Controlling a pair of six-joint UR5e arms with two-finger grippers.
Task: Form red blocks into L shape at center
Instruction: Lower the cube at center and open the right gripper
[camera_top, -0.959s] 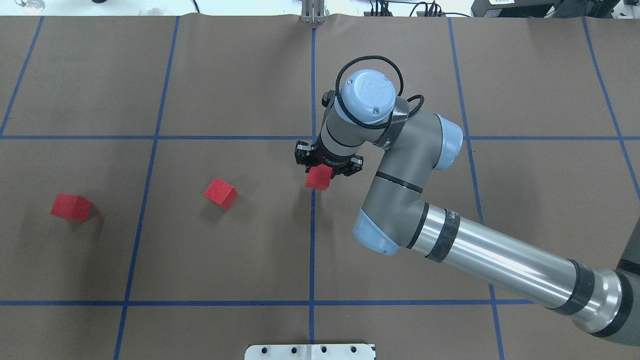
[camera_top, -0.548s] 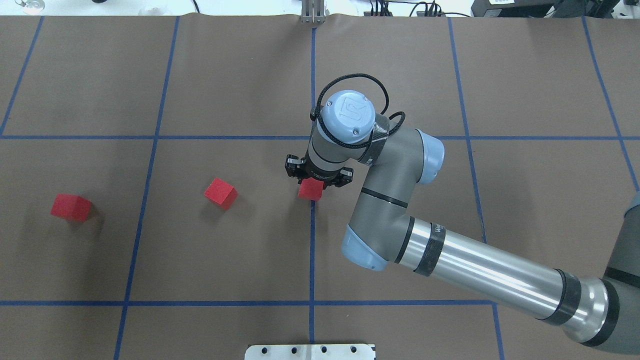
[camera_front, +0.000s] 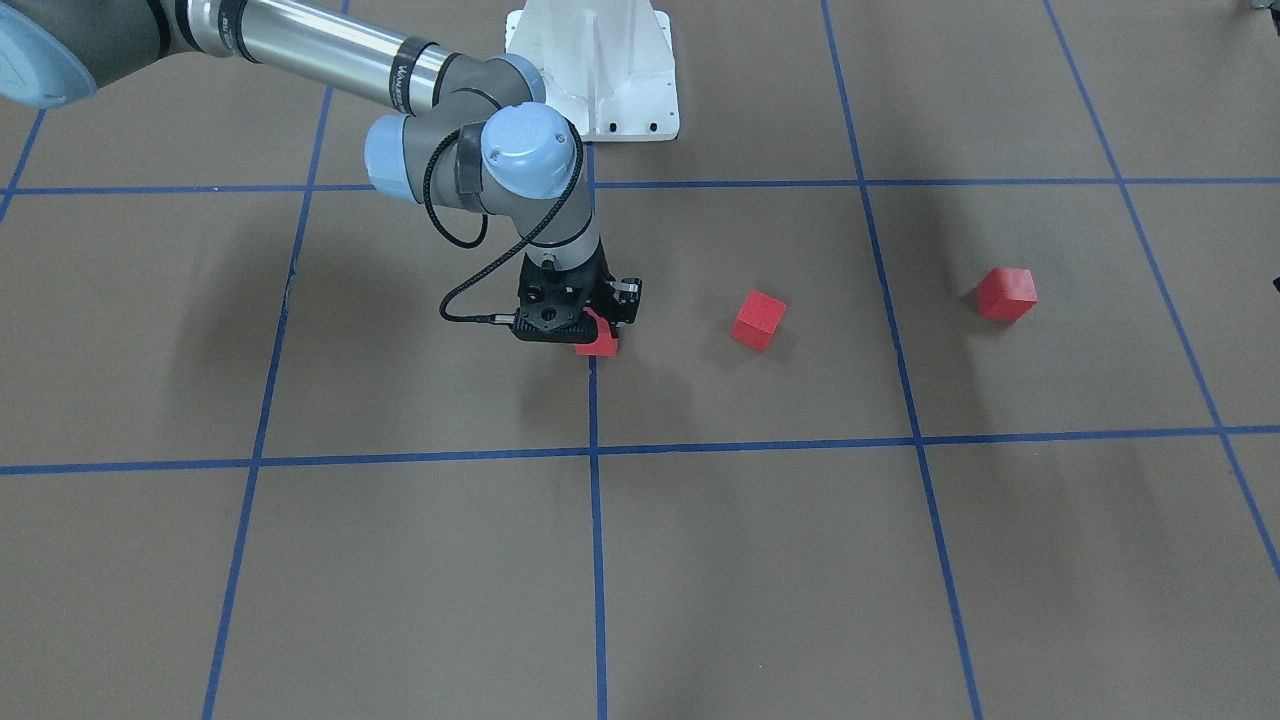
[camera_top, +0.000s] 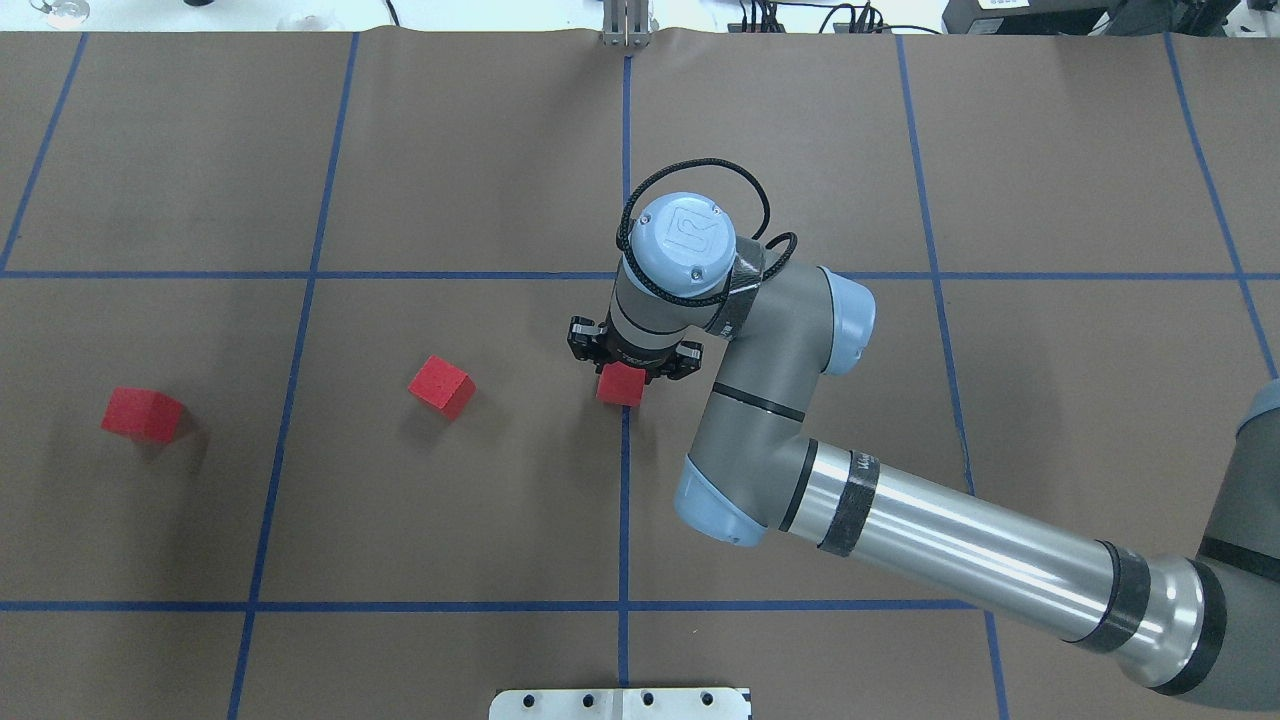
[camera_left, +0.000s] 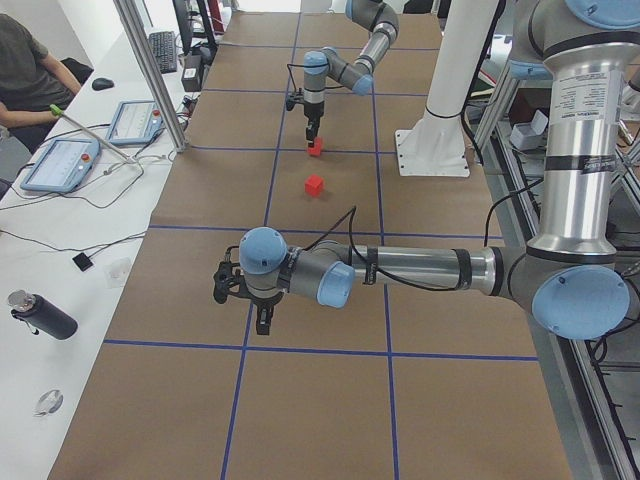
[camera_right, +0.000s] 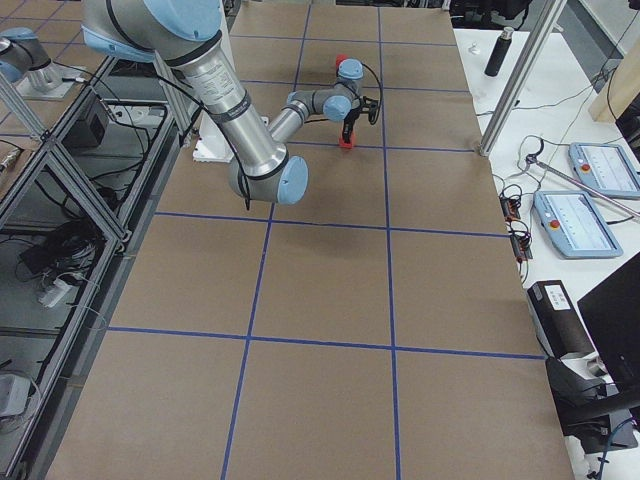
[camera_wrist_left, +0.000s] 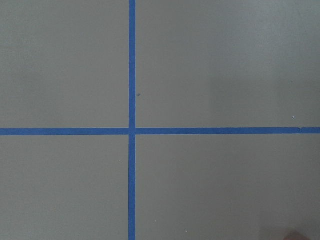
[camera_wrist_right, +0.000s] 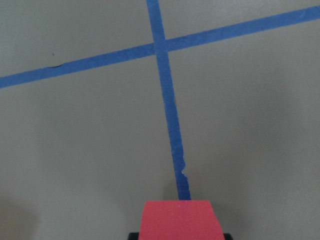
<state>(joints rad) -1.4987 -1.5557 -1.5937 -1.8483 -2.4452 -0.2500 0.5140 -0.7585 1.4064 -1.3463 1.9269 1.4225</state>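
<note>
the right fingers (camera_wrist_right: 227, 236) are closed narrowly on one small matte red cube (camera_top: 621, 388), holding it right on the middle vertical blue tape line (camera_top: 624, 500) of the brown paper-covered tabletop (camera_top: 450, 160). whether the cube touches the surface i cannot tell. a second matte red cube (camera_top: 441, 386) lies to the robot's left in the neighbouring grid square. a third red cube (camera_top: 143, 414) sits further left, past the next blue line, well apart. the left fingers (camera_left: 262, 320) hang over a tape crossing; how wide they stand i cannot tell.
</note>
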